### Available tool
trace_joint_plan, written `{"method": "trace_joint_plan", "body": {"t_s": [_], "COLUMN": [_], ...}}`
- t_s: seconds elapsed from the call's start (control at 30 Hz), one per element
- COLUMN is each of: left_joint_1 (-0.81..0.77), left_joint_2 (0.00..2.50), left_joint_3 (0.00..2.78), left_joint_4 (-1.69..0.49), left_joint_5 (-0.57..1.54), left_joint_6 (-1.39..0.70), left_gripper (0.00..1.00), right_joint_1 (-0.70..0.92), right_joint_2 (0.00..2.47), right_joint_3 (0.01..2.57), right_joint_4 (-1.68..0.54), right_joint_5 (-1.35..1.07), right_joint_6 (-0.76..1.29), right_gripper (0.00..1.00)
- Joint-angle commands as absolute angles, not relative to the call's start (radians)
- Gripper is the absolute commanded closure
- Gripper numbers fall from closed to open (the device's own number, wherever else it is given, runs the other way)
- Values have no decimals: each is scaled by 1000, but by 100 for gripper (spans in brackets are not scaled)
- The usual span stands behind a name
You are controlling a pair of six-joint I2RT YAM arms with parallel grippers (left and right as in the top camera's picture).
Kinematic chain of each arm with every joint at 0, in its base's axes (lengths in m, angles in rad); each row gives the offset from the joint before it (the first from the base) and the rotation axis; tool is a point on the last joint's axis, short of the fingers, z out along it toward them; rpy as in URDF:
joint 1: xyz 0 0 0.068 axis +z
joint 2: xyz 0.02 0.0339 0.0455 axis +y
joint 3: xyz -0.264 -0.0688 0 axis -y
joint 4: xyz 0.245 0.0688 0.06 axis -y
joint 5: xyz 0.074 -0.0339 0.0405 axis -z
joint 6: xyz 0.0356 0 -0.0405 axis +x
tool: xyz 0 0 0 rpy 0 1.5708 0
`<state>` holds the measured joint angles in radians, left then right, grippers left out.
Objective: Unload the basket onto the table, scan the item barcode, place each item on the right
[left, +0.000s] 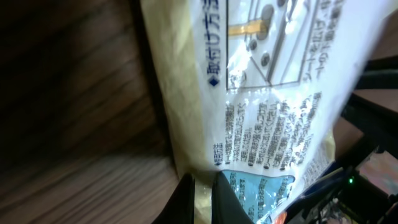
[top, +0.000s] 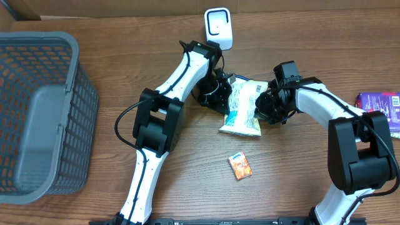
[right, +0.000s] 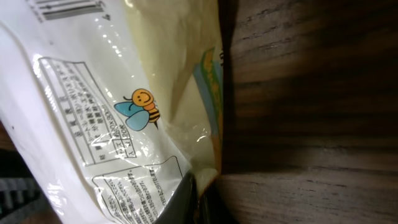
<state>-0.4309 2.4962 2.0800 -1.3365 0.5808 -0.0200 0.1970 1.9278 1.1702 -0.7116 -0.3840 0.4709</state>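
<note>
1. Bag (top: 245, 105): white/pale yellow plastic with a blue patch. It sits mid tabletop (top: 187, 175), toward the far edge and just in front of the scanner (top: 219, 26). It lies lengthwise, far end toward the scanner, near end toward the front edge. Can't tell if the near end rests on the wood or hangs just above it.
2. Left gripper (top: 220, 94): at the bag's left side and clenched on it. In left wrist view the dark fingers (left: 186, 200) pinch the bag's (left: 267, 112) edge at the bottom of the frame, gripper (left: 204, 202) closed on the film. Printed text block and a line diagram face the cam; dark wood to the left.
3. Right gripper (top: 267, 103): at the bag's right side, also clenched on it. In right wrist view the gripper (right: 196, 200) nips the bag's (right: 112, 93) edge at bottom centre. A small bee (right: 142, 106) print and a text box show on the film. A row of dark bars at top left is cut off by the frame, too partial to read.
4. So the bag is held from both sides, arms meeting over the centre-far part of the tabletop.
5. Scanner: white, upright, at the far edge, centre, apart from the bag.
6. Basket (top: 84, 119): grey mesh at the left edge, well apart from the bag.
7. Orange packet (top: 240, 167): small, flat on the wood, nearer the front edge than the bag, touching nothing.
8. Purple pack (top: 380, 103): at the right edge, partly behind the right arm.
</note>
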Motion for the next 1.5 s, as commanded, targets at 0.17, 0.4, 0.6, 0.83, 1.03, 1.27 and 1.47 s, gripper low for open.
{"method": "trace_joint_plan", "body": {"t_s": [0.17,0.4,0.6,0.83,1.03,1.27,1.47], "left_joint_1": [-443,-441,-441,-441,-441,-441,-441], "left_joint_2": [2494,2492,2492,2492,2492,2492,2492], "left_joint_3": [1950,1945,1945,1945,1945,1945,1945], "left_joint_4": [-1263,-1248,-1245,-1244,-1245,-1245,-1244], "left_joint_5": [598,596,595,595,595,595,595], "left_joint_6": [-75,-83,-82,-83,-83,-90,-91], "left_gripper": [96,95,95,96,96,96,96], "right_joint_1": [194,154,104,100,102,104,109], "right_joint_2": [1913,1890,1892,1893,1897,1898,1898], "right_joint_3": [1160,1160,1080,891,814,812,813], "right_joint_4": [-735,-743,-624,-254,-143,-87,54], "right_joint_5": [-388,-569,-616,-761,-757,-757,-807], "right_joint_6": [463,463,463,577,607,606,568], "right_gripper": [9,0,0,0,51,96,96]}}
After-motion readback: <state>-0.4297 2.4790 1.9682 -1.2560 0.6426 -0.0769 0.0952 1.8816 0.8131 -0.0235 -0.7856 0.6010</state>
